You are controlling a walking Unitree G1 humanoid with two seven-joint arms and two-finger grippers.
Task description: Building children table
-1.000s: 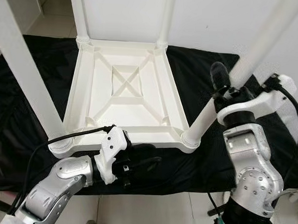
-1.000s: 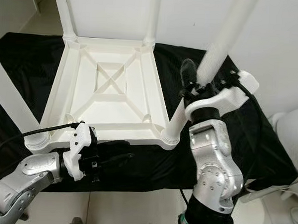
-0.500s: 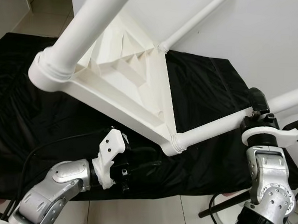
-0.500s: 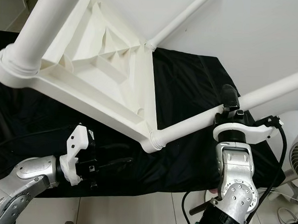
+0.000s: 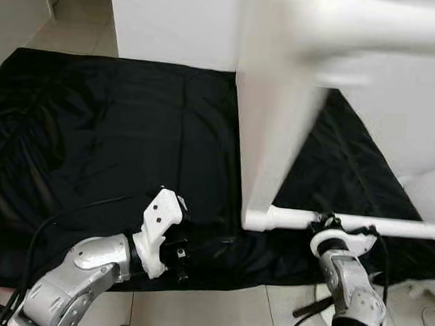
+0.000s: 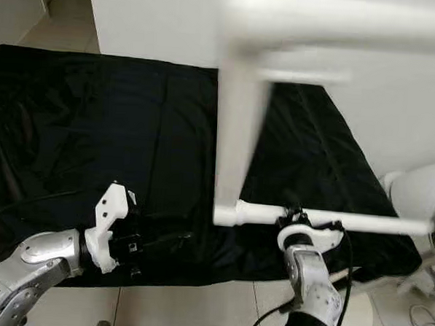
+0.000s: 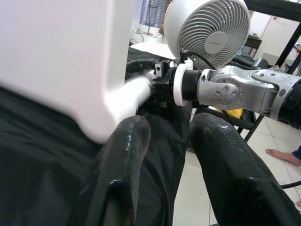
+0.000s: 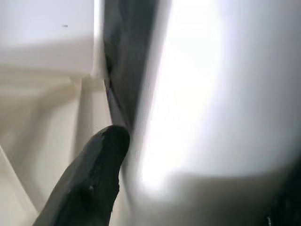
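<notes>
Table (image 5: 278,122), white plastic and blurred, stands tipped on edge above the black cloth (image 5: 117,128), its top close to the camera and one leg (image 5: 360,224) running level out to the robot's right. Right gripper (image 5: 329,227) is clenched around that leg near its socket. Left gripper (image 5: 213,247) hovers low over the cloth's near edge, fingers (image 7: 221,165) parted and holding nothing. A white fan (image 7: 211,28) stands behind the right arm.

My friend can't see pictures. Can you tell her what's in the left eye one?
The right gripper holds a white table by one leg, tipped up and blurry, over a black cloth. The left gripper hangs open near the cloth's front edge.
</notes>
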